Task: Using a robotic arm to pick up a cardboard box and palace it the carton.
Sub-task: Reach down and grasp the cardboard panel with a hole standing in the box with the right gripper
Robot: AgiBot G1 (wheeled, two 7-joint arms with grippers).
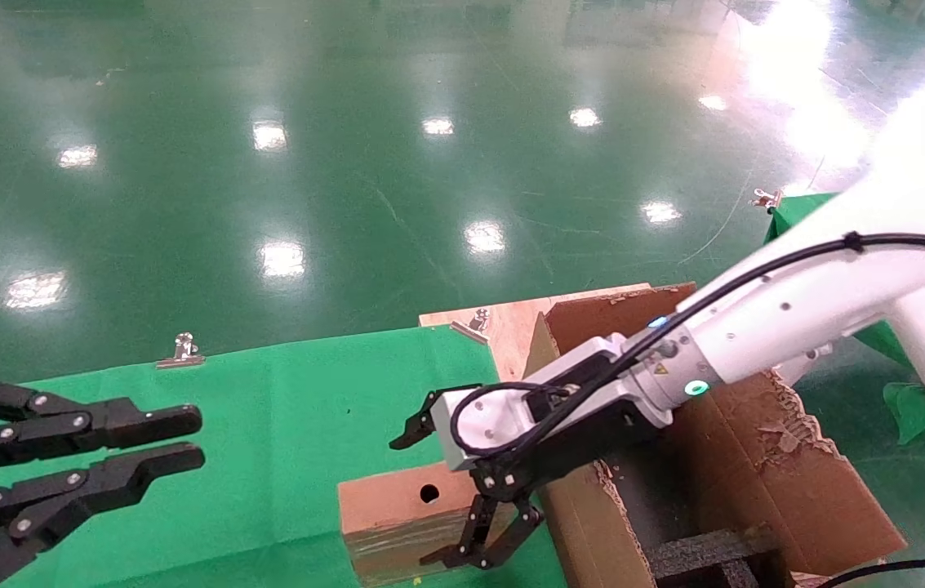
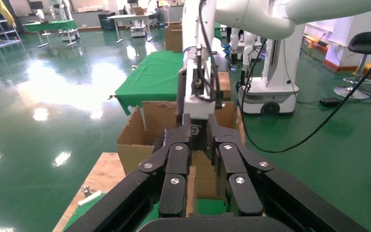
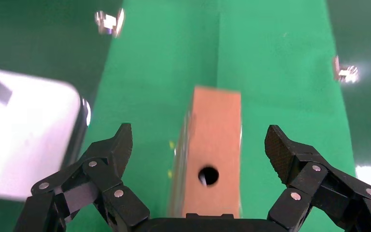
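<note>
Just beside the carton (image 1: 756, 457), the right gripper (image 3: 200, 159) hangs over the box (image 3: 215, 145), jaws wide and empty, straddling its long axis.

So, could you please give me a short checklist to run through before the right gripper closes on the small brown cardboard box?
1. Right gripper open wide: ok.
2. Small brown cardboard box with a round hole centred between the fingers: ok.
3. Fingers low enough beside the box's sides: cannot tell.
4. Box lying flat on the green cloth: ok.
5. Large torn-flap corrugated carton open to receive it: ok.
6. Left gripper clear of the box: ok.
</note>
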